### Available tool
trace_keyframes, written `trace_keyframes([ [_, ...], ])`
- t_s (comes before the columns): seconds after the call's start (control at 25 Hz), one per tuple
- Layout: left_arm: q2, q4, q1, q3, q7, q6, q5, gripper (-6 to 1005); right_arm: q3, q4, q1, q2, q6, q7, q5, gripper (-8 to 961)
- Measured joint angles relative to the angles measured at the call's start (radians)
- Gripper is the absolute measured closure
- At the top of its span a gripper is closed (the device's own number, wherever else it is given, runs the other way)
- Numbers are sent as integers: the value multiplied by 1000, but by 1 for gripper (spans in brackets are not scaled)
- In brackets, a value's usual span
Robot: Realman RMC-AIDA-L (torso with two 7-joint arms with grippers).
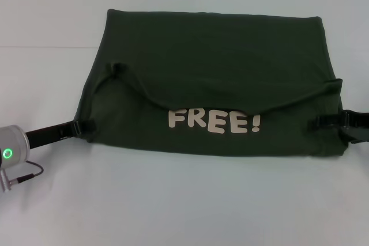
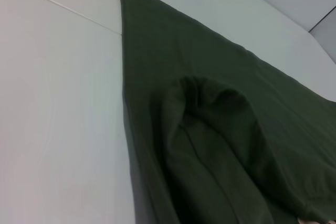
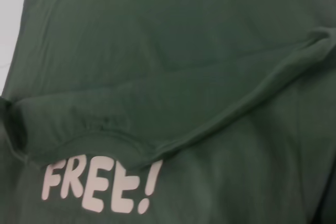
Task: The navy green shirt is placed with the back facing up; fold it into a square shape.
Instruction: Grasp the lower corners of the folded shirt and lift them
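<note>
Navy green shirt [image 1: 213,79] lies mid-table, part-folded into a wide rectangle with FREE! lettering [image 1: 214,121] exposed; my left gripper [image 1: 86,126] and right gripper [image 1: 318,123] flank its near edges, finger state unclear, squaring folds remain.

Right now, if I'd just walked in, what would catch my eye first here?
A big navy green shirt spread on the white table, partly folded, white "FREE!" lettering showing near its front edge. The left gripper and the right gripper meet its two side edges.
</note>
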Motion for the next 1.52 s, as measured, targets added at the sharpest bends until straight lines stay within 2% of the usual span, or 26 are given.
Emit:
trace_keyframes([
  [0.44, 0, -1, 2, 0, -2, 1, -3, 973, -23, -5, 6, 14, -2, 0, -3, 34],
  [0.72, -2, 1, 3, 0, -6, 3, -3, 973, -14, -52, -20, 25, -6, 9, 9, 73],
  [0.92, -2, 2, 2, 0, -9, 7, -3, 972, -19, -52, -21, 26, -7, 9, 8, 278],
  [1.28, 2, 5, 0, -3, -24, 22, -3, 972, -17, -53, -31, 25, -16, 5, 9, 741],
  [1.52, 6, 17, 0, -4, -48, 45, 1, 972, -19, -54, -34, 21, -32, -6, 7, 837],
])
